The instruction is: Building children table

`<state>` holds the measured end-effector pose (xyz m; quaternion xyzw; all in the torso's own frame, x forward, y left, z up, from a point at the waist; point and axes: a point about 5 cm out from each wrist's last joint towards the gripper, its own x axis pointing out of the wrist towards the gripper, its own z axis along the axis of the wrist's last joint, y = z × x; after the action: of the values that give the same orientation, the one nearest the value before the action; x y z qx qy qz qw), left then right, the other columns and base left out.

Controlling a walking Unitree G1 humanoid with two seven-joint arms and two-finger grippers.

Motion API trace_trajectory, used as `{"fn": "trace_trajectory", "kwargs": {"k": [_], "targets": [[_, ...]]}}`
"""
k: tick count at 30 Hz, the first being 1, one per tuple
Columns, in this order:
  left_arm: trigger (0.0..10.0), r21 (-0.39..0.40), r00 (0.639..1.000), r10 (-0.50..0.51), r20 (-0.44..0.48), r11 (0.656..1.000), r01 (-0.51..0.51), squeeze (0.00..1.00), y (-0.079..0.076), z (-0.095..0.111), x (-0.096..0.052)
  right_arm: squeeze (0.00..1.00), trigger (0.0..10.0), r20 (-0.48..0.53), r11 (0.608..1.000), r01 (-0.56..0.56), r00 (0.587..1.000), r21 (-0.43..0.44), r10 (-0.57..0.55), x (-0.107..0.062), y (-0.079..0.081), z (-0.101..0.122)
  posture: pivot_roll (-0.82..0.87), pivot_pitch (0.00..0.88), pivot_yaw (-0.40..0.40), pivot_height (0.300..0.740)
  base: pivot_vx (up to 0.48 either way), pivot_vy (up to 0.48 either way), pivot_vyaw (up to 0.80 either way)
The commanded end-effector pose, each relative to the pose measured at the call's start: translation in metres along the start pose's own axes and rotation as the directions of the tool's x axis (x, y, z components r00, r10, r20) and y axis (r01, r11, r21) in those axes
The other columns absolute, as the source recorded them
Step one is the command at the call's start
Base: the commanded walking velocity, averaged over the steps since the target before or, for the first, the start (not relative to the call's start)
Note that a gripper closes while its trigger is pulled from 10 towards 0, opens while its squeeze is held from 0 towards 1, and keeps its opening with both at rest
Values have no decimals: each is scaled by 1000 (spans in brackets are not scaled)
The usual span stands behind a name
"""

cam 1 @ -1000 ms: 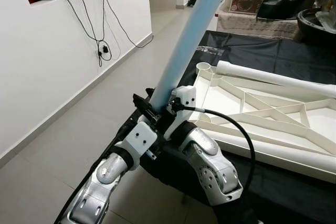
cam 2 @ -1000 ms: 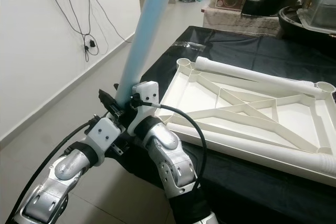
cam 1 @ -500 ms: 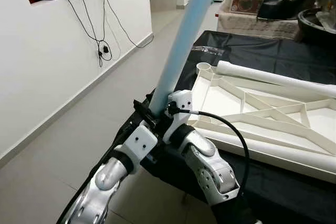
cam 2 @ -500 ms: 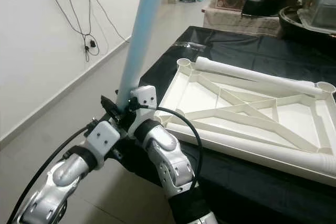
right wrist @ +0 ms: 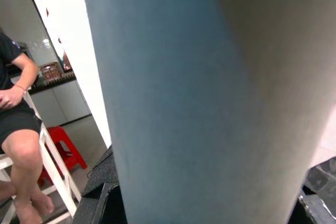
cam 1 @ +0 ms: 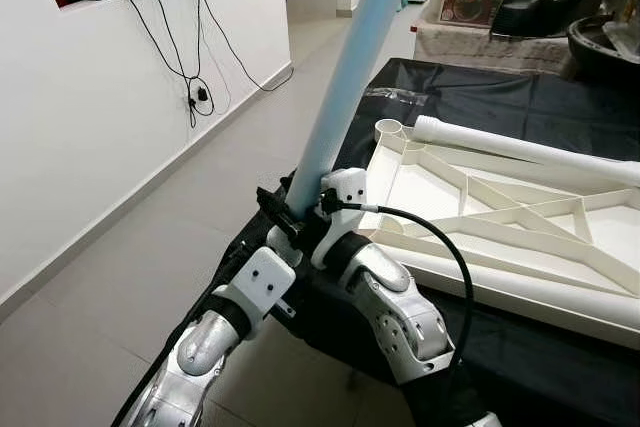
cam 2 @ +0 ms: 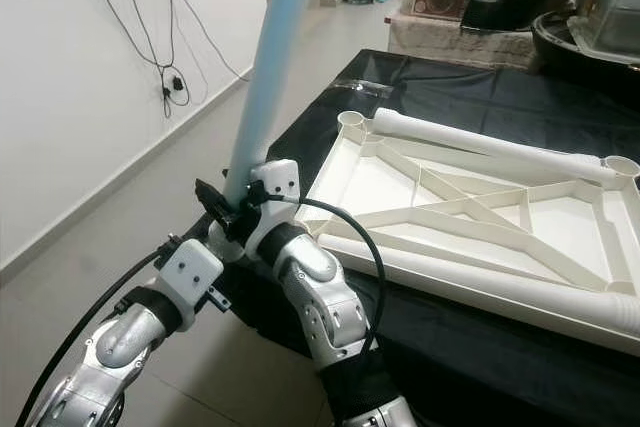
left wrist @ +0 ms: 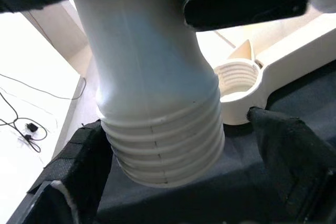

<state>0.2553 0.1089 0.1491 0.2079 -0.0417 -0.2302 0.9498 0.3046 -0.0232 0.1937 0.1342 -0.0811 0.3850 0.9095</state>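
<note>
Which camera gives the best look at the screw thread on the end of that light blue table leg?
The left wrist view: the ridged thread on the blue leg's end hangs close by the white tabletop's threaded socket. In the eye views both arms hide that end; the right wrist view shows plain blue shaft.

One blue leg (cam 1: 345, 77), one white tabletop (cam 1: 500, 237), two white legs (cam 1: 520, 150).

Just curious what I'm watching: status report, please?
Only right gripper shut on blue table leg. Threaded end hovers near corner socket of white tabletop. Nothing blocking.
</note>
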Motion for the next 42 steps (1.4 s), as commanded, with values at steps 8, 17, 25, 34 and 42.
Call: {"fn": "trace_trajectory", "kwargs": {"k": [8, 17, 25, 34, 42], "targets": [[10000, 2, 999, 22, 23, 1000, -23, 0, 10, 3, 7, 0, 0, 40, 997, -79, 996, 3, 79, 2, 15, 7, 46, 52, 28, 740, 0, 0, 0], [7529, -36, 997, -7, 77, 999, 9, 0, 6, 14, 19, 0, 0, 24, 995, -95, 995, 5, 95, 1, 18, 4, 42, 53, 28, 740, 0, 0, 0], [0, -44, 997, -13, 81, 999, 17, 0, 3, 12, 17, 0, 0, 24, 996, -92, 995, 4, 92, 1, 18, 3, 41, 55, 31, 740, 0, 0, 0], [10000, -48, 999, 13, 40, 999, -11, 0, 7, 3, 14, 0, 10000, 32, 998, -42, 999, -42, 43, 2, 11, 6, 42, 53, 31, 740, 0, 0, 0], [10000, -56, 999, 19, 33, 998, -17, 0, 7, 2, 11, 0, 10000, 57, 995, 0, 998, -100, 6, 1, 0, 11, 40, 50, 30, 740, 0, 0, 0]]}}
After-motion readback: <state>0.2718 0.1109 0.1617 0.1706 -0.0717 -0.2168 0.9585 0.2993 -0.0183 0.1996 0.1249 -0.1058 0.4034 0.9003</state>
